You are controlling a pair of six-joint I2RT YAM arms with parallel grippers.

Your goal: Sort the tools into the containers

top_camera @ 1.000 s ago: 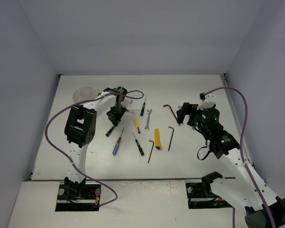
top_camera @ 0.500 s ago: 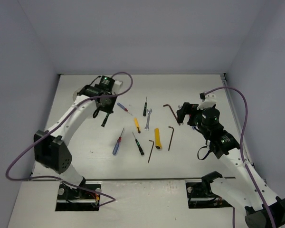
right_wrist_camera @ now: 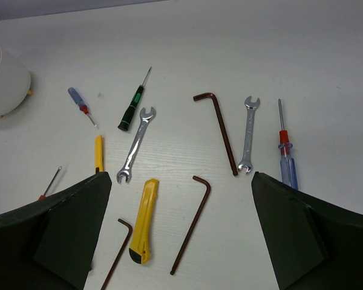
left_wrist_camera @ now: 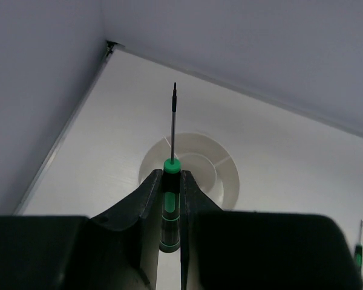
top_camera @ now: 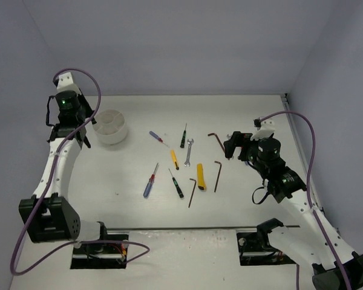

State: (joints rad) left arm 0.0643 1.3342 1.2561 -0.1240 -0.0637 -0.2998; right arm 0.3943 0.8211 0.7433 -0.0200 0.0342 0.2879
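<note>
— The left gripper (left_wrist_camera: 171, 176), what has it got?
— It's pinched tight on the handle of a green-black screwdriver (left_wrist_camera: 172, 136), with the thin shaft sticking straight out ahead of the fingers.
— And the white cup (top_camera: 112, 136)?
— Far left on the table (top_camera: 254, 115), just to the right of that gripper. In the wrist view it sits directly behind the shaft. I can't tell whether the tip is actually over it.
— The right gripper (top_camera: 232, 147)?
— Spread wide with nothing in it, hanging above the right end of the loose tools.
— What's loose?
— Mid-table, going rightward from the cup:
 - a small blue screwdriver (top_camera: 156, 137)
 - a second green-black screwdriver (top_camera: 183, 136)
 - a silver wrench (top_camera: 189, 151)
 Nearer to us lie:
 - a small yellow knife (top_camera: 175, 159)
 - a blue and red screwdriver (top_camera: 149, 182)
 - a third green-black screwdriver (top_camera: 176, 183)
 - the larger yellow knife (top_camera: 200, 176)
— Hex keys?
— There are three: one near the larger knife (top_camera: 192, 192), one to its right (top_camera: 217, 175) and one farther back (top_camera: 216, 141). The right wrist view also shows another wrench (right_wrist_camera: 248, 136) and a long blue screwdriver (right_wrist_camera: 285, 162) just right of that far key.
</note>
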